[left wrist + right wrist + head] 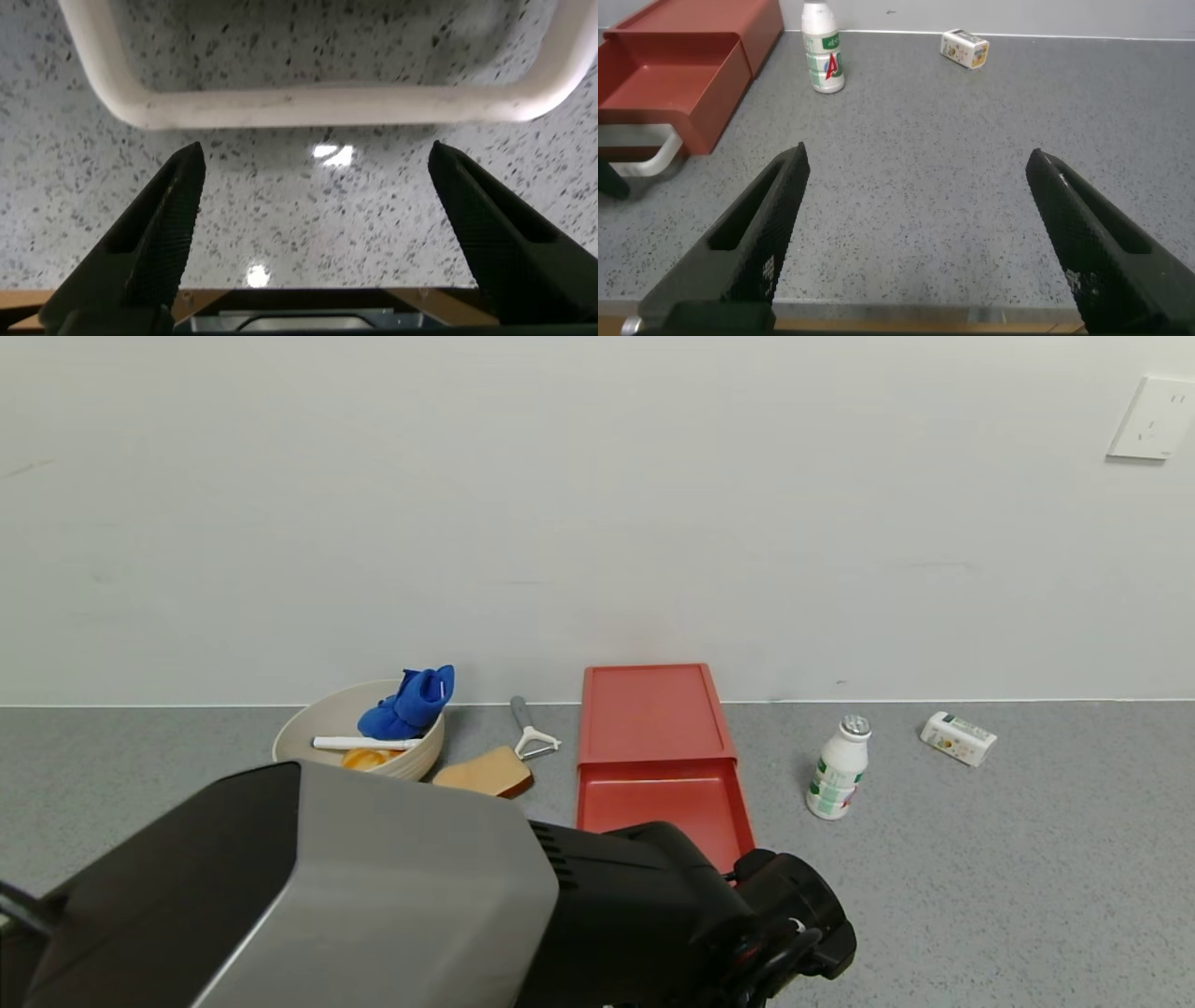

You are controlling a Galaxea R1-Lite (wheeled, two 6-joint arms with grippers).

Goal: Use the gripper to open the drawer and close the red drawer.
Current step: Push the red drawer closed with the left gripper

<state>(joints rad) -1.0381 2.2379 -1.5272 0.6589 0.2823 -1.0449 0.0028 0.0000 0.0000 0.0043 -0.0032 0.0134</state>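
Note:
The salmon-red drawer (665, 805) is slid out of its flat red case (649, 709) toward me and is empty. My left arm (373, 896) reaches across the front and hides the drawer's front edge and handle in the head view. In the left wrist view my left gripper (316, 154) is open over the countertop, and the white loop handle (318, 101) lies just beyond its fingertips, not between them. My right gripper (919, 154) is open and empty over bare counter to the right of the drawer (673, 65). The handle also shows in that view (645, 159).
A beige bowl (308, 733) with a blue cloth (411, 705) stands left of the drawer. A peeler (530, 730) and a slice of bread lie between them. A white bottle (837, 779) and a small carton (958, 738) are to the right. The wall runs close behind.

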